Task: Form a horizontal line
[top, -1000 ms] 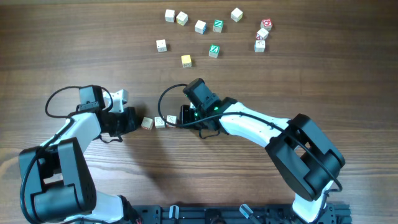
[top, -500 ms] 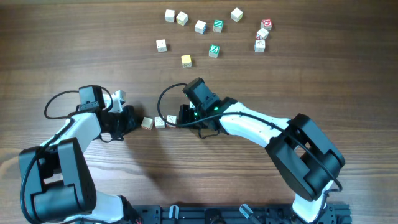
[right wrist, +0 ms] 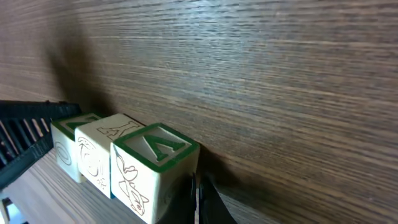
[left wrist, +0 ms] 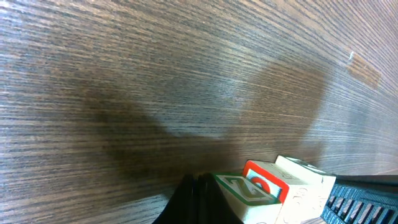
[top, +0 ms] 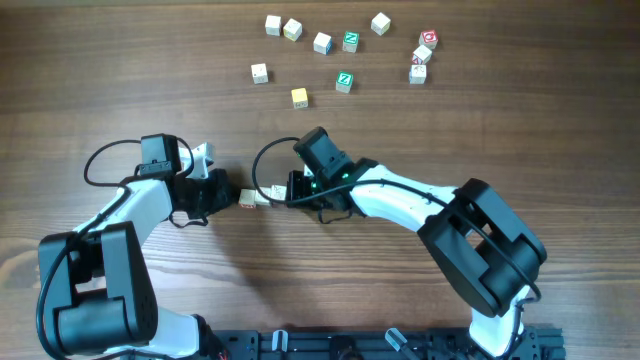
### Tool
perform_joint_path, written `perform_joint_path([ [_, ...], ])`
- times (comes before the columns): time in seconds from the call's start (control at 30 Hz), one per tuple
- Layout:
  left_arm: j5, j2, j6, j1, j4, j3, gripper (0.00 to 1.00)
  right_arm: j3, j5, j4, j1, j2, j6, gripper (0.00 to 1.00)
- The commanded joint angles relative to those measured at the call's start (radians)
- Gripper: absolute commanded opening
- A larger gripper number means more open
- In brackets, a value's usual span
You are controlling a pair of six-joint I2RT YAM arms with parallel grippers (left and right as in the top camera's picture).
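The horizontal line (top: 261, 196) is a row of three tiny pale wooden letter cubes lying side by side between my two grippers, left of the table's middle. My left gripper (top: 222, 192) is shut and empty, its tips against the row's left end. My right gripper (top: 297, 189) is shut and empty, its tips against the row's right end. The left wrist view shows the cubes (left wrist: 264, 190) with green and red framed faces beside the shut fingers (left wrist: 199, 200). The right wrist view shows the three touching cubes (right wrist: 124, 155) left of the shut fingers (right wrist: 198, 200).
Several loose cubes lie scattered along the far side: a yellow-topped one (top: 299, 97), green-topped ones (top: 344, 81) (top: 350, 41), a red-marked cluster (top: 422, 54) at the far right, and pale ones (top: 259, 72) (top: 273, 24). The left arm's cable loops beside it.
My left gripper has moved right, pushing the leftmost cube against the other two and closing the gap. The right gripper has stayed at the row's right end.
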Motion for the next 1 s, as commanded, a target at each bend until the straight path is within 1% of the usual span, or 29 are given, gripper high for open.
perform_joint_path([
  [0.0, 0.018, 0.013, -0.006, -0.007, 0.003, -0.010, 0.04, -0.003, -0.055, 0.019, -0.001, 0.017, -0.024, 0.05],
  [0.33, 0.019, 0.013, -0.006, -0.007, 0.011, -0.010, 0.04, -0.003, -0.100, 0.031, -0.001, 0.017, -0.068, 0.05],
  [0.53, 0.017, 0.013, -0.006, -0.007, 0.013, -0.010, 0.04, -0.003, -0.033, 0.004, -0.004, 0.017, -0.041, 0.06],
  [0.67, 0.015, 0.013, -0.006, -0.007, 0.022, -0.010, 0.04, -0.003, -0.026, 0.004, -0.007, 0.017, -0.042, 0.09],
  [0.97, -0.011, 0.013, -0.006, -0.007, 0.029, -0.010, 0.04, -0.003, 0.002, -0.008, -0.019, 0.017, -0.041, 0.09],
])
